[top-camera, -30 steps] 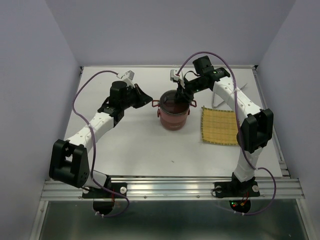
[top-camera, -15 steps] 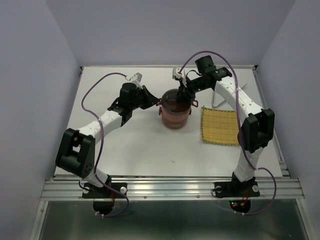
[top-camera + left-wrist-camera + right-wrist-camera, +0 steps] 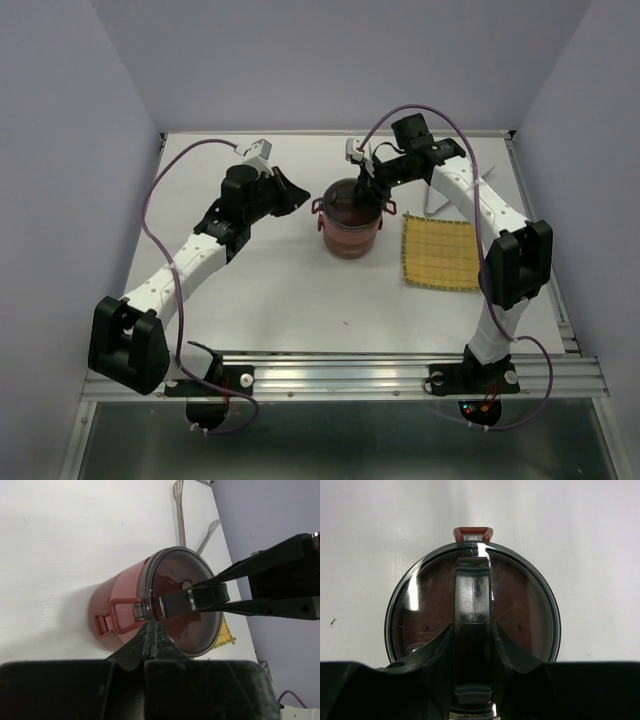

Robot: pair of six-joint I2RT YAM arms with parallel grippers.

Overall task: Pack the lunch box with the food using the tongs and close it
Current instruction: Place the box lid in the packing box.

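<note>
Looking down from the overhead view, we see the dark-red lunch box (image 3: 348, 235) standing upright on the white table (image 3: 260, 290), with its lid (image 3: 520, 610) on top. The right gripper (image 3: 366, 188) hangs directly above the lunch box. In its wrist view the two fingers (image 3: 437, 655) flank the grey handle bar (image 3: 472, 595) that crosses the lid, clamped on it from both sides. The left gripper (image 3: 298, 196) is on the lunch box's left with its jaws pressed fully together and nothing between them. Its tips sit just beside the red side latch (image 3: 117, 617), and we cannot tell whether they touch it. The silver tongs (image 3: 179, 515) lie flat on the table to the lunch box's right, apart from it and from both grippers. A yellow woven mat (image 3: 440, 252) lies just right of the lunch box, nearer than the tongs.
</note>
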